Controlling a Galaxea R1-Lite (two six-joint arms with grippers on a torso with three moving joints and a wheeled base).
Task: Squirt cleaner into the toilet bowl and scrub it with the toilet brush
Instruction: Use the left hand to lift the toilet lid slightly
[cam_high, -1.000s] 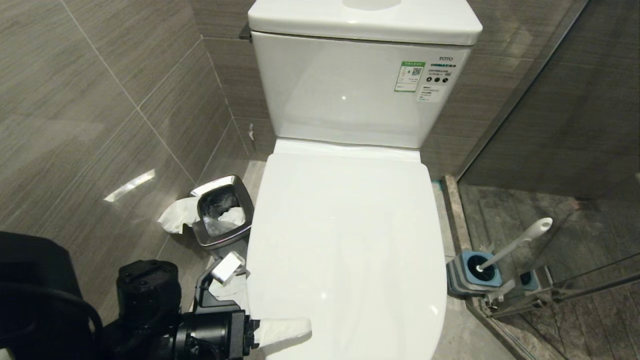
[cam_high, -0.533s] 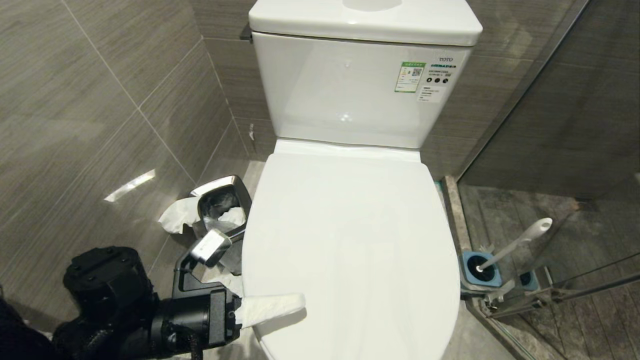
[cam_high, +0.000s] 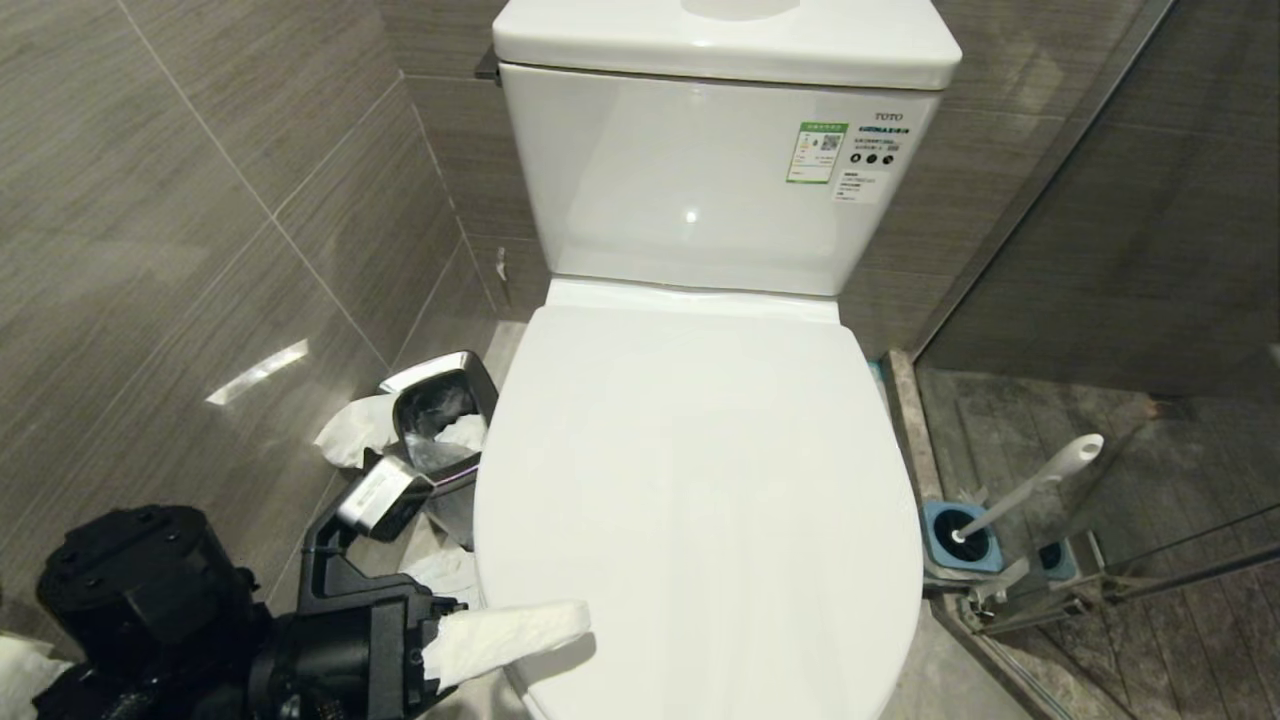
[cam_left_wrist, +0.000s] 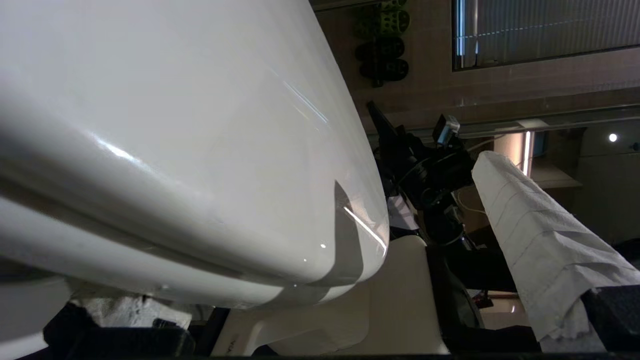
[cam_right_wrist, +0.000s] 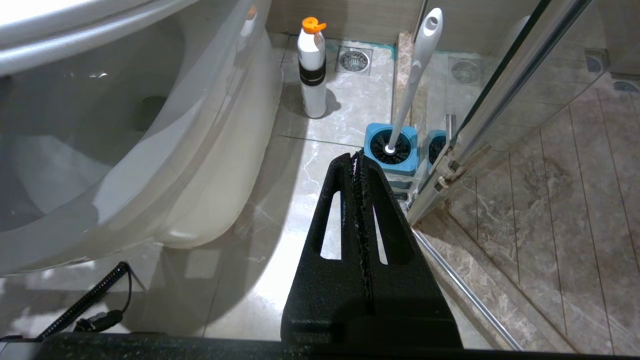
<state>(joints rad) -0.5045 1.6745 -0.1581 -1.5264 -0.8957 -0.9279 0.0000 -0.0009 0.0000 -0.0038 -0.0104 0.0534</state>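
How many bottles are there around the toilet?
1. A white bottle with an orange cap stands on the floor beside the toilet, behind the brush holder. Others may be hidden behind the toilet.

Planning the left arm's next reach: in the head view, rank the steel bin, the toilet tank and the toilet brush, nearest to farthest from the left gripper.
From the left gripper, open at the partly raised white toilet lid's front-left edge:
1. Small steel bin, on the floor just beyond it.
2. White ceramic toilet tank, at the back wall.
3. White-handled toilet brush, in its blue holder across the lid, on the right.
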